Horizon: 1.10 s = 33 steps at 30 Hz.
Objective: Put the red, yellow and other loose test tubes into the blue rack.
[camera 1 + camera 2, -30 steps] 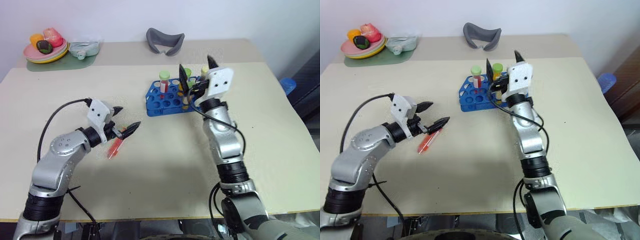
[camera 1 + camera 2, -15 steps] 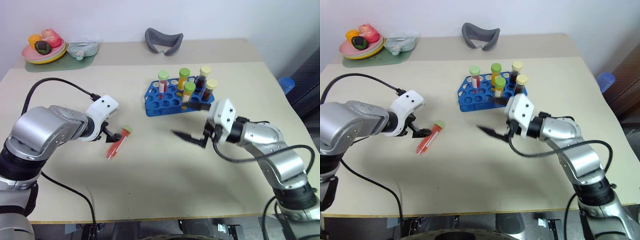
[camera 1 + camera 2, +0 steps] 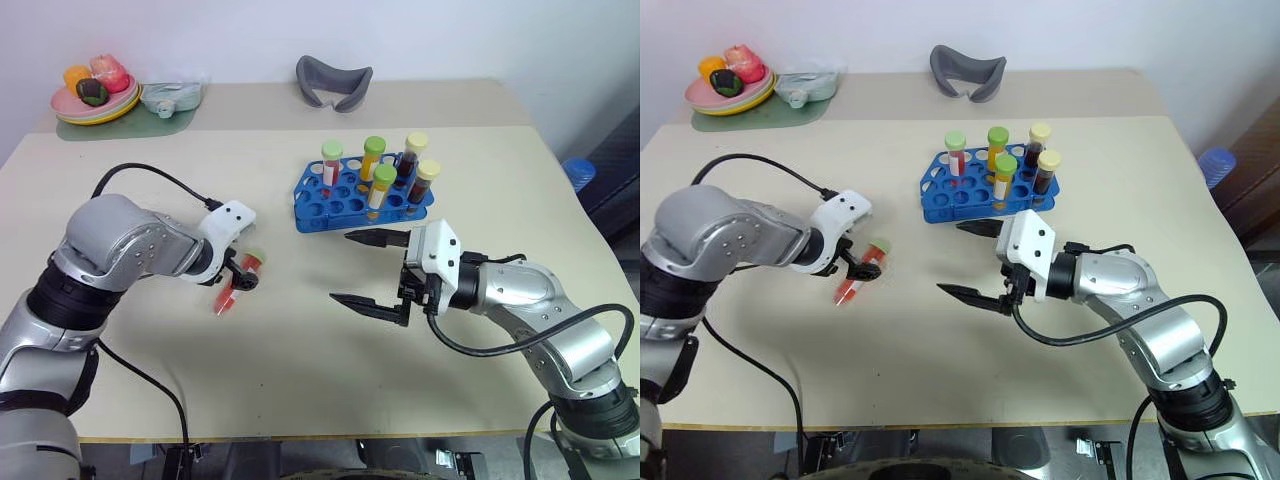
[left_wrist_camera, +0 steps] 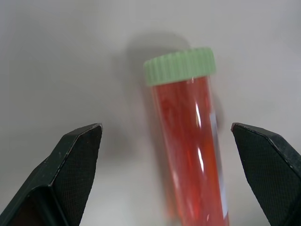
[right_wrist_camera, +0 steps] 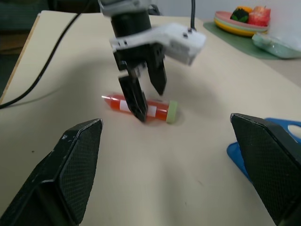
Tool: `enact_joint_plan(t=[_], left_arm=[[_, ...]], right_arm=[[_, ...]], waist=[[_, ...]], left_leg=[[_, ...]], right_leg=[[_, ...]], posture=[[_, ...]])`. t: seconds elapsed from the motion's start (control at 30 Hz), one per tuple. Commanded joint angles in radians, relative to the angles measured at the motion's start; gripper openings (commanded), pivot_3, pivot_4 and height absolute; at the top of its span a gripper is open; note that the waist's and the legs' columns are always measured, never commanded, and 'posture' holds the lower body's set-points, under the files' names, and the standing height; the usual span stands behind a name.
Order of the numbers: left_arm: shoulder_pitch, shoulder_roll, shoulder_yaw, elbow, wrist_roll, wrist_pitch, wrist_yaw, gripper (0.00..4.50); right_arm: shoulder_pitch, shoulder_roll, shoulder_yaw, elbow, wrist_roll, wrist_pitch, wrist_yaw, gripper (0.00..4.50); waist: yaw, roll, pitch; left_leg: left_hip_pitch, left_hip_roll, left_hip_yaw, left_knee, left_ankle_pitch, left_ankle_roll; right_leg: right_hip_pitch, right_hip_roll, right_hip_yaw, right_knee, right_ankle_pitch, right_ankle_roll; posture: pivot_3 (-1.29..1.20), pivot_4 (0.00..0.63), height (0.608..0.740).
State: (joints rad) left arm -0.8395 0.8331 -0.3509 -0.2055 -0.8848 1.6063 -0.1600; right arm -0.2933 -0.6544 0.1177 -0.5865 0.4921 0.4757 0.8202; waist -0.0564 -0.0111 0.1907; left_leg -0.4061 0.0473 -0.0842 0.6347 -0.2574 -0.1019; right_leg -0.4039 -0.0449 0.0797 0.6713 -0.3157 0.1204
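My left hand point(image 3: 243, 277) hangs spread wide over the red test tube point(image 3: 234, 288), a finger on either side, not clamping it. The tube lies flat on the bench point(image 3: 300, 370), left of centre, pale-green cap toward the far side. My right hand point(image 3: 372, 270) is open too, empty, pointing left across the middle. Plenty of bare bench between us. The blue rack point(image 3: 345, 203) stands farther back with five capped tubes upright. Far left a plate of fruit point(image 3: 92, 98), far centre a grey curved thing point(image 3: 333, 82).
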Motion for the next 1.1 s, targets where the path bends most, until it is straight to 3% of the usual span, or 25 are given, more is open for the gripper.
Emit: enact_joint_plan(t=[0.03,0.13,0.33,0.63,0.77,0.97,1.03,1.1], left_arm=[[-0.020,0.001,-0.008,0.009,-0.056,0.008,0.066,4.50],[-0.020,0.004,-0.019,0.009,-0.110,0.008,0.108,4.50],[-0.023,0.015,-0.016,0.027,-0.178,0.008,0.191,1.81],[-0.031,0.010,-0.010,0.047,-0.228,0.008,0.265,1.81],[-0.034,0.009,-0.009,0.047,-0.238,0.008,0.285,0.82],[-0.042,-0.015,0.077,0.033,-0.205,0.008,0.306,0.81],[-0.043,-0.039,0.127,-0.030,-0.148,-0.025,0.289,0.81],[-0.016,-0.070,0.189,-0.129,-0.069,-0.245,0.218,0.81]], right_arm=[[-0.001,0.012,0.009,-0.037,-0.004,-0.004,-0.010,4.44],[-0.001,0.018,0.019,-0.039,-0.009,-0.006,-0.014,4.44],[-0.001,0.021,0.035,-0.046,-0.009,-0.006,-0.017,4.50],[-0.008,0.027,0.038,-0.043,-0.013,-0.006,-0.023,4.50],[-0.010,0.027,0.036,-0.043,-0.013,-0.006,-0.024,4.50],[0.002,0.017,0.027,-0.040,-0.014,0.001,-0.027,4.50],[0.016,0.011,0.015,-0.039,-0.015,0.004,-0.033,4.50],[0.062,0.006,-0.028,-0.029,-0.008,0.021,-0.061,4.50]], waist=[[0.000,0.000,0.000],[0.001,0.000,0.000],[0.002,0.000,0.000],[0.002,0.000,0.000],[0.002,0.000,0.000],[0.002,0.000,0.000],[0.007,0.000,0.000],[0.012,0.000,0.000]], left_leg=[[0.000,0.000,0.000,0.000,0.000,0.000],[0.000,0.000,0.000,0.000,0.000,0.000],[0.000,0.000,0.000,0.000,0.000,0.000],[0.000,0.000,0.000,0.001,0.000,0.000],[0.000,0.000,0.000,0.001,0.001,-0.002],[0.000,0.000,0.000,0.001,0.001,-0.001],[0.000,0.000,0.000,0.002,0.001,-0.001],[-0.001,0.000,0.000,0.003,0.001,-0.002]], right_leg=[[0.000,0.000,0.000,0.000,0.000,0.000],[0.000,0.000,0.000,0.000,0.000,0.000],[0.000,0.000,0.000,0.000,0.000,0.000],[0.000,0.000,0.000,0.001,0.000,0.000],[0.000,0.000,0.000,0.001,0.000,0.000],[0.000,0.000,0.000,0.001,0.000,0.000],[0.000,0.000,0.000,0.001,0.000,0.000],[0.000,0.000,0.000,0.001,0.000,0.000]], posture=[[0.00,0.150,0.740],[0.00,0.150,0.740],[0.00,0.150,0.740],[0.00,0.150,0.740],[0.00,0.150,0.740],[0.00,0.150,0.740],[0.00,0.150,0.740],[0.00,0.150,0.740]])
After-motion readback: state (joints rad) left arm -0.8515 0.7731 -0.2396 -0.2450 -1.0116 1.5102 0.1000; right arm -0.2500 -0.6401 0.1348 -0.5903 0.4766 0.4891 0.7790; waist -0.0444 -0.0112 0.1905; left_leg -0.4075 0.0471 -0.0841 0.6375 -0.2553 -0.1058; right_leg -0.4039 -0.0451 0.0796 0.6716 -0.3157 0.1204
